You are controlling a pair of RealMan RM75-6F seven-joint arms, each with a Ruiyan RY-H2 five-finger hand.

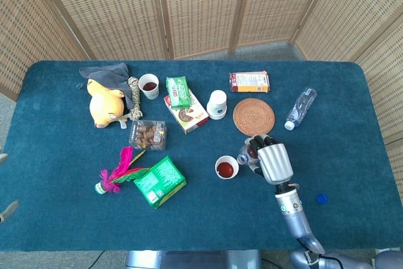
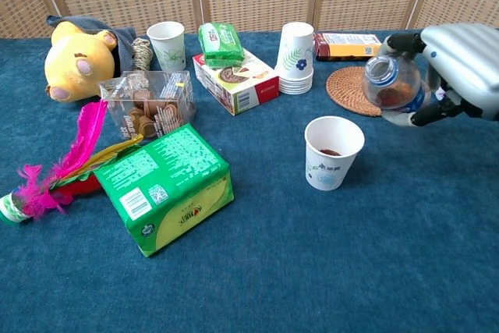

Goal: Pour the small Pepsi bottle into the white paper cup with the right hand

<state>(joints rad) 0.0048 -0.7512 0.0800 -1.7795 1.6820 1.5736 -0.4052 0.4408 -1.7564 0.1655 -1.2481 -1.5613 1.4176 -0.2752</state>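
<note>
- Clear plastic small Pepsi bottle [image 2: 392, 85], uncapped, w/ dark cola left, is clamped in silver right hand [image 2: 456, 68], tilted, mouth toward frame left.
- White paper cup [image 2: 333, 151], centre-right of chest view, is set below-left of mouth, apart.
- Risk: spill onto blue cloth [image 2: 312, 271] if tilted further before mouth is over rim.
- Left hand's fingertips are seen at left edge of head view.

Pepsi bottle [image 1: 247, 154] mostly hidden under right hand [image 1: 272, 162]; label unreadable.

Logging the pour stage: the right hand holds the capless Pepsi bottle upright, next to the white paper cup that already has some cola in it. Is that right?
Not quite: the Pepsi bottle is tilted, not upright, its open mouth leaning toward the white paper cup, as the chest view shows. The rest holds: the right hand grips it beside the cup, no cap is on it, and some cola lies in the cup.
</note>
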